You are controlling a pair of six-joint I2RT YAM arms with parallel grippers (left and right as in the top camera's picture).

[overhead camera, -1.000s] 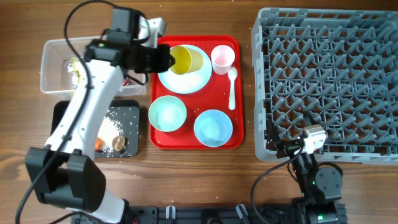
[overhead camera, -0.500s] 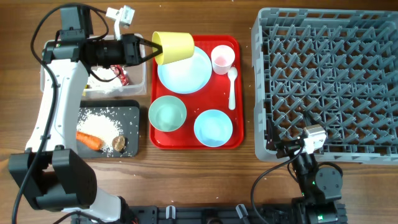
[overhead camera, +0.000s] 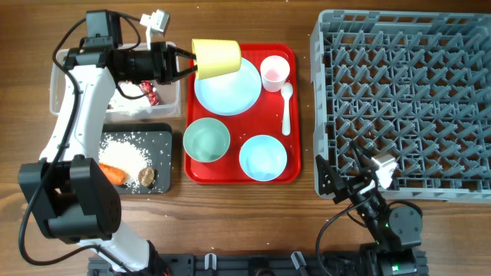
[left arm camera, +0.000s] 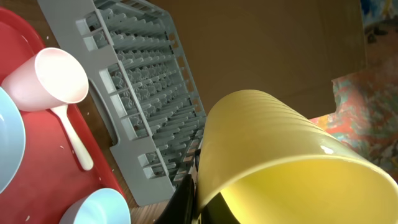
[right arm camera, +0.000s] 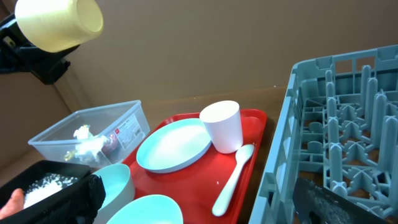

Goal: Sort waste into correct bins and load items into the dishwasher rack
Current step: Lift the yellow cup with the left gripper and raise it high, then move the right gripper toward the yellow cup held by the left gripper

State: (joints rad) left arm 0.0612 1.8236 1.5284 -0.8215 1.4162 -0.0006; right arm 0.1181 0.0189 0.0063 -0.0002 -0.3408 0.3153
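Note:
My left gripper (overhead camera: 192, 65) is shut on the rim of the yellow cup (overhead camera: 216, 57) and holds it tipped sideways above the light blue plate (overhead camera: 230, 90); the cup fills the lower right of the left wrist view (left arm camera: 280, 155). The pink cup (overhead camera: 275, 71), white spoon (overhead camera: 286, 107) and two blue bowls (overhead camera: 206, 140) (overhead camera: 263, 156) sit on the red tray (overhead camera: 295, 175). The clear bin (overhead camera: 57, 84) holds a red wrapper (overhead camera: 151, 92) and tissue (right arm camera: 90, 146). The black bin (overhead camera: 165, 138) holds rice (overhead camera: 126, 153), a carrot (overhead camera: 113, 173) and a brown lump (overhead camera: 147, 177). My right gripper (overhead camera: 343, 180) is open and empty by the rack's front left corner.
The grey dishwasher rack (overhead camera: 406, 92) fills the right side, its pegs empty. The red tray lies between it and the two bins. Bare wooden table shows along the front edge and between tray and rack.
The yellow cup has come up off the plate, now tipped on its side in my left gripper. My right gripper has turned to the left and its fingers now show spread apart.

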